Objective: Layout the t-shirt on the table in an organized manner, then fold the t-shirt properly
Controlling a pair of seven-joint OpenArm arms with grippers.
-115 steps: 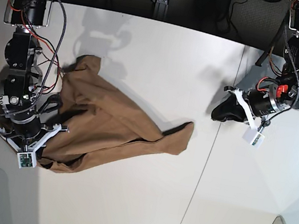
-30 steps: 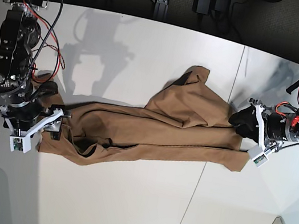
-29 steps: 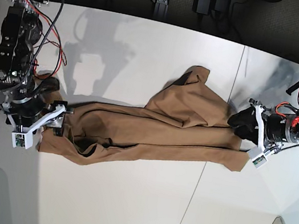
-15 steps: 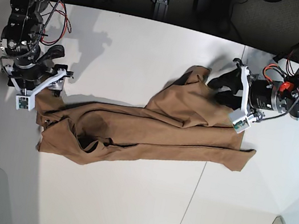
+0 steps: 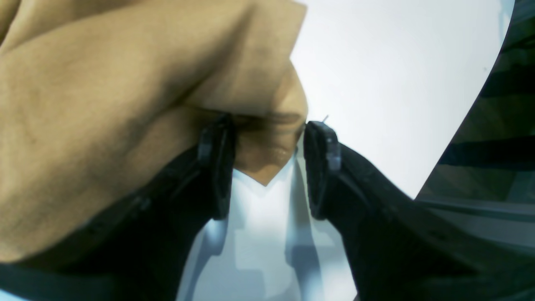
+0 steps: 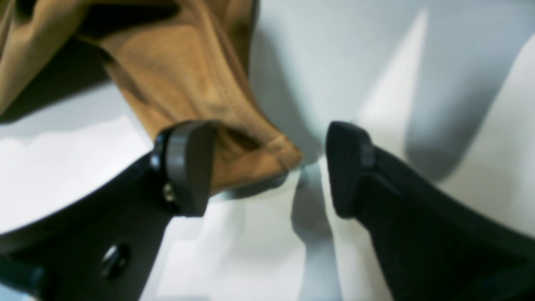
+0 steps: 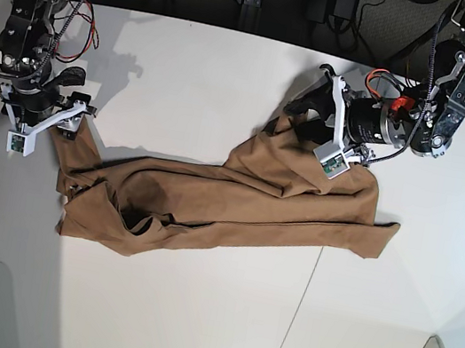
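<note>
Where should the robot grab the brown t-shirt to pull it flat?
Probably by its two far ends. The t-shirt lies stretched long and bunched across the table. The left end effector already straddles one corner tip, hovering well above the table, and the right end effector straddles the other end. Both stand open.

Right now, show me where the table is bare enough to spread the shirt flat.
The widest bare stretch of table lies below the shirt, toward the near edge. Another bare patch sits above it, between the right claw and the left claw. It is crowded at both shirt ends, where each open claw straddles fabric.
</note>
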